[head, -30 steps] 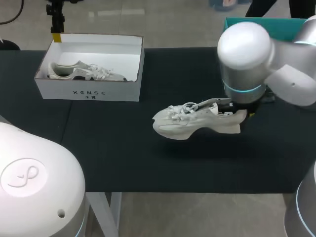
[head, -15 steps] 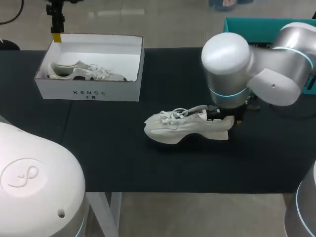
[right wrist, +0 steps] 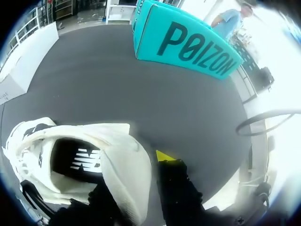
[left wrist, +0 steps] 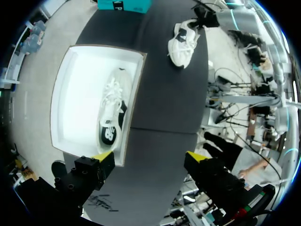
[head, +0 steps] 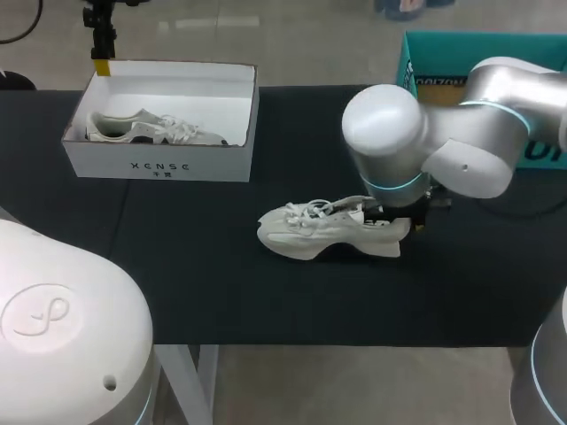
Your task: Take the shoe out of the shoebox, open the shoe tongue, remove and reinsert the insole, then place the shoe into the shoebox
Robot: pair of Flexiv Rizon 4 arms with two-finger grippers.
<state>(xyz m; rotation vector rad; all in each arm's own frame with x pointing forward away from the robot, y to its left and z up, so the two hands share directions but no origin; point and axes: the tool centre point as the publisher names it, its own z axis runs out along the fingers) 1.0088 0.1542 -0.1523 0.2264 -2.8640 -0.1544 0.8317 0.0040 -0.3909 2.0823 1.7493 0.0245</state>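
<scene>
A white sneaker (head: 319, 232) lies on the black table near its middle, toe pointing left. My right gripper (right wrist: 136, 174) is shut on the sneaker's heel collar (right wrist: 124, 162), one finger inside the shoe and one behind it. In the head view the right arm's wrist (head: 390, 133) hides that grip. The white shoebox (head: 164, 164) stands at the back left with a second white sneaker (head: 151, 128) lying in it. My left gripper (left wrist: 148, 157) hangs open above the box's far left corner, nothing between its fingers. One of its yellow fingertips (head: 103, 66) shows there.
A teal box (head: 478, 53) stands at the table's back right, behind the right arm. My left arm's base (head: 62, 328) fills the near left corner. Bare black table (head: 221, 283) lies between the shoebox and the sneaker and along the front edge.
My right arm has carried the sneaker leftward and lowered it, so it now rests on the table. The left arm and the shoebox have not moved.
</scene>
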